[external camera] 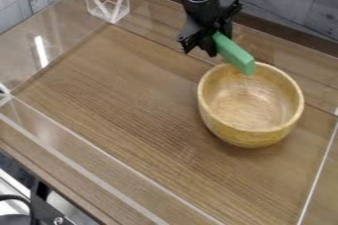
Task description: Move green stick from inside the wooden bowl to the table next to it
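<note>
We have the fingers [207,38] clamped on the green stick [235,55] above the wooden bowl [251,104] rim; early release likely drops it back in, missing the worktop [119,91].

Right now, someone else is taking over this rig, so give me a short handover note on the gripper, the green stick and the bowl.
Gripper: shut on the green stick, holding it by its upper end, pointing steeply down.
Green stick: lifted, tilted, its lower end over the back rim of the wooden bowl. Whether it touches the rim is unclear.
Wooden bowl: on the table, right of the middle, nothing inside.
Done: stick grasped and out of the bowl's hollow.
Left: carry it clear of the rim, lower it onto the table next to the bowl, open the jaws, pull back.
</note>
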`<state>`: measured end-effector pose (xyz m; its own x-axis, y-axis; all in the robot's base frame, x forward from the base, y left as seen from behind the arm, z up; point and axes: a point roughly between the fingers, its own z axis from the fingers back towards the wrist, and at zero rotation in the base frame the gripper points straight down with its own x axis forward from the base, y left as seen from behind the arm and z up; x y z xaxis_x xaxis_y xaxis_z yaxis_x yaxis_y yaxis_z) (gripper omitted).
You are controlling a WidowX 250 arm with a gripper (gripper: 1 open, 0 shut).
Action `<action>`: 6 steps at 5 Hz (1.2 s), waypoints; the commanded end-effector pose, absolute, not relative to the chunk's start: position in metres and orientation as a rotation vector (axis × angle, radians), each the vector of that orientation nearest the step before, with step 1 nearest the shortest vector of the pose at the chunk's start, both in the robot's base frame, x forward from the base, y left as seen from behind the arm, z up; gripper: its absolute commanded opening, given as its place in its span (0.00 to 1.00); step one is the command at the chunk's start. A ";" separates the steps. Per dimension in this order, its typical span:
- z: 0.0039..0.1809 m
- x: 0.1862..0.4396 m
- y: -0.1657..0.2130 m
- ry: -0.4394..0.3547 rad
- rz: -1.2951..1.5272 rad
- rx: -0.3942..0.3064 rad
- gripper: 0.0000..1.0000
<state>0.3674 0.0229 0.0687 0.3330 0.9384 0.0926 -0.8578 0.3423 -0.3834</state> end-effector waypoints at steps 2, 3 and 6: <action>0.087 0.372 0.027 -0.419 1.263 -0.320 0.00; 0.083 0.373 0.030 -0.434 1.295 -0.320 0.00; 0.074 0.372 0.032 -0.457 1.338 -0.314 0.00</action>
<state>0.3678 0.0333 0.0601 0.1574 0.9800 0.1216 -0.8772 0.1953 -0.4386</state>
